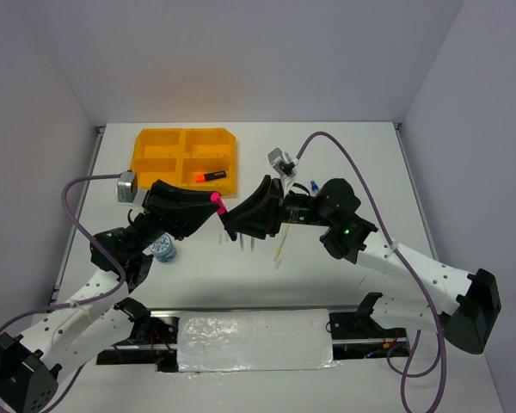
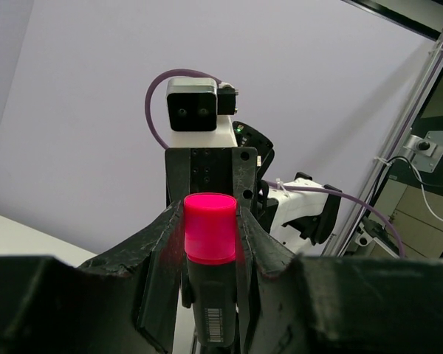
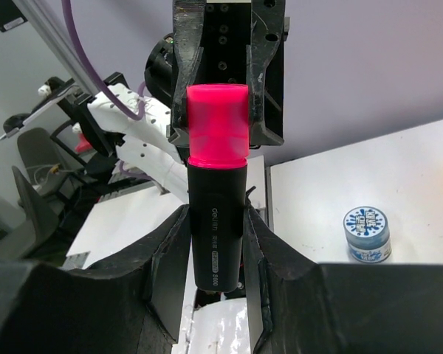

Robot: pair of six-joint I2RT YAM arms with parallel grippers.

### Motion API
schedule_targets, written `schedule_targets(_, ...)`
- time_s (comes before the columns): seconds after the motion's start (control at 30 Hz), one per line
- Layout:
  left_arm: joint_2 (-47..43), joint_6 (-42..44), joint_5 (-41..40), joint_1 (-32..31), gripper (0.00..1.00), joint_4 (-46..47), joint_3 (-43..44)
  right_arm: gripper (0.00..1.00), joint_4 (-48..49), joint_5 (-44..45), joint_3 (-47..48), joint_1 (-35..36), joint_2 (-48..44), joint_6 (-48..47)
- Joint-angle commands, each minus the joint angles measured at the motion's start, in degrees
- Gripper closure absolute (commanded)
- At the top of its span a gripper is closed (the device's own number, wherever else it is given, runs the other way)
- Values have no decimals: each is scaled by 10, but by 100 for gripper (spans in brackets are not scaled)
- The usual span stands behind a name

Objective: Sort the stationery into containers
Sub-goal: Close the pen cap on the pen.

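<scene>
left gripper (image 2: pixel 209 221) pinches black marker (image 3: pixel 215 247) by its pink cap (image 2: pixel 209 237); right gripper (image 3: pixel 215 230) pinches its body; both above table (image 1: pixel 353 163), near tray (image 1: pixel 144 143)

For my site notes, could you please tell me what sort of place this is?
Probably a robotics lab cell: a white table boxed in by plain walls, left arm and right arm bolted at its near edge, an orange tray.
</scene>
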Motion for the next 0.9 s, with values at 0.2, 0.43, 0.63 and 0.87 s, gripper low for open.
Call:
schedule_targets(0.2, -9, 43, 61, -10, 66, -32, 20, 93, 26, 11, 86, -12, 21, -47)
schedule_targets(0.43, -42, 112, 23, -10, 48, -173, 77, 94, -8, 29, 74, -12, 11, -75)
schedule_targets(0.63, -57, 142, 28, -12, 32, -222, 95, 94, -24, 40, 79, -12, 8, -90)
schedule_targets(0.87, -52, 182, -10, -12, 38, -342, 142, 94, -67, 63, 88, -7, 12, -127)
